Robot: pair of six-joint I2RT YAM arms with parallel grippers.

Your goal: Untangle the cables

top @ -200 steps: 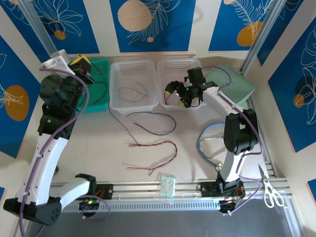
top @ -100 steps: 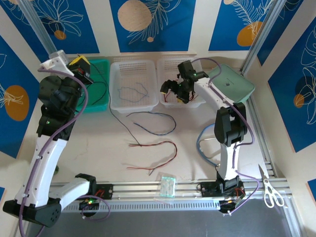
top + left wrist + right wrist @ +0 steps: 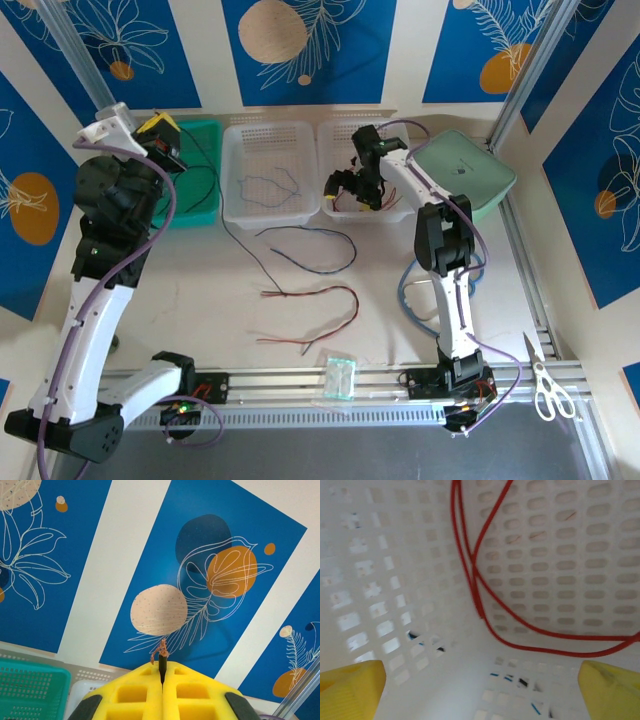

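My left pincer clamped on a black cable end, my right pincer spread wide inside a white basket above a red cable, blue cable in the middle basket, more cables loose on my desk

My 3 cameras
Top looks down from behind; left wrist faces the wall; right wrist (very close) faces the white basket, also in top.
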